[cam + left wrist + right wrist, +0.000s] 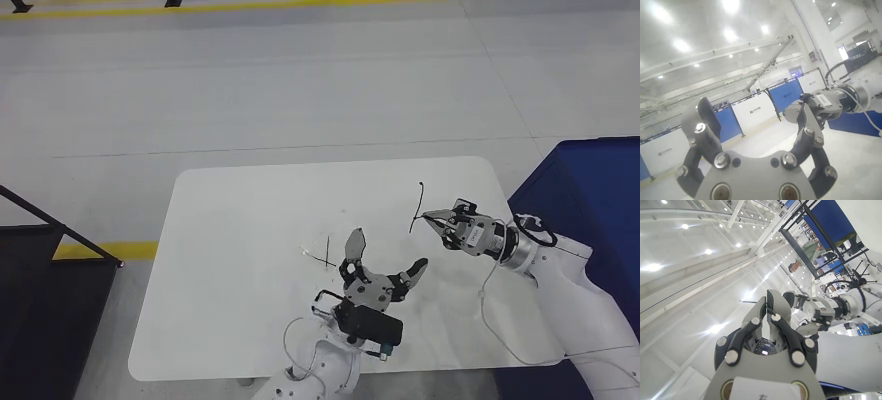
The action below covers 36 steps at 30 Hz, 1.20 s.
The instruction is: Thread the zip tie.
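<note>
Pinching the black zip tie (417,207) above the table's (230,300) three o'clock edge, the right gripper (430,218) is clamped shut. The left gripper (391,248) gapes empty at six o'clock, with thin strips (322,253) lying at its nine o'clock.

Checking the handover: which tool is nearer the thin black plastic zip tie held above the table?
Right. The right tool is shut on the thin black zip tie; the left tool, open, sits apart from it, nearer the robot.
</note>
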Motion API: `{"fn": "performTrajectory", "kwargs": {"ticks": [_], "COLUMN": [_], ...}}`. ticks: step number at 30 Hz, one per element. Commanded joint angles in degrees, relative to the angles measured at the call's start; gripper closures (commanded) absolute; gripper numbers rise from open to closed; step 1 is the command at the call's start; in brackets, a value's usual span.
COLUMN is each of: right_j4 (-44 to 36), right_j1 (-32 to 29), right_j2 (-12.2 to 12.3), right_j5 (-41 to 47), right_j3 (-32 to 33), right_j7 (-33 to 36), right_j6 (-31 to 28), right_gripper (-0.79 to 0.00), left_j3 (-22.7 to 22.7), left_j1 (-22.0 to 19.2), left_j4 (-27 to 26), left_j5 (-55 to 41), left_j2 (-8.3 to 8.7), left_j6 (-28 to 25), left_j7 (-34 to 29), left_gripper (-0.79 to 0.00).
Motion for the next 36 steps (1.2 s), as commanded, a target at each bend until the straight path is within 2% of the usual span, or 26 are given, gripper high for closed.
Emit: {"fn": "performTrajectory", "kwargs": {"ticks": [1,3,9,11,12,13,14,25,27,31,36], "right_j4": [0.0,0.0,0.0,0.0,0.0,0.0,0.0,0.0,0.0,0.0,0.0], "right_j1": [0.0,0.0,0.0,0.0,0.0,0.0,0.0,0.0,0.0,0.0,0.0], "right_j2": [0.0,0.0,0.0,0.0,0.0,0.0,0.0,0.0,0.0,0.0,0.0], "right_j5": [0.0,0.0,0.0,0.0,0.0,0.0,0.0,0.0,0.0,0.0,0.0], "right_j3": [0.0,0.0,0.0,0.0,0.0,0.0,0.0,0.0,0.0,0.0,0.0], "right_j7": [0.0,0.0,0.0,0.0,0.0,0.0,0.0,0.0,0.0,0.0,0.0], "right_j6": [0.0,0.0,0.0,0.0,0.0,0.0,0.0,0.0,0.0,0.0,0.0], "right_gripper": [0.000,0.000,0.000,0.000,0.000,0.000,0.000,0.000,0.000,0.000,0.000], "left_j3": [0.3,0.9,1.9,1.9,2.1,2.3,2.2,2.5,2.7,3.2,3.1], "left_j1": [-1.6,-2.7,-3.8,-4.1,-4.1,-4.1,-4.4,-5.9,-6.0,-5.7,-5.8], "left_j4": [2.3,3.6,4.1,5.0,5.1,5.2,5.6,9.5,10.0,10.1,10.5], "left_j5": [4.4,6.8,8.1,11.1,11.8,12.3,13.6,21.7,22.4,22.5,22.3], "left_j2": [-0.43,-0.97,-1.94,-2.02,-2.12,-2.23,-2.29,-3.46,-3.68,-4.06,-4.47], "left_j6": [3.0,4.7,5.9,6.7,6.7,6.9,7.3,10.8,10.7,10.2,10.2], "left_j7": [-2.7,-5.9,-7.4,-7.7,-8.1,-8.3,-8.6,-12.2,-12.9,-12.7,-12.8], "left_gripper": [-0.782,-0.785,-0.779,-0.662,-0.542,-0.388,-0.360,-0.259,-0.265,-0.326,-0.339]}}
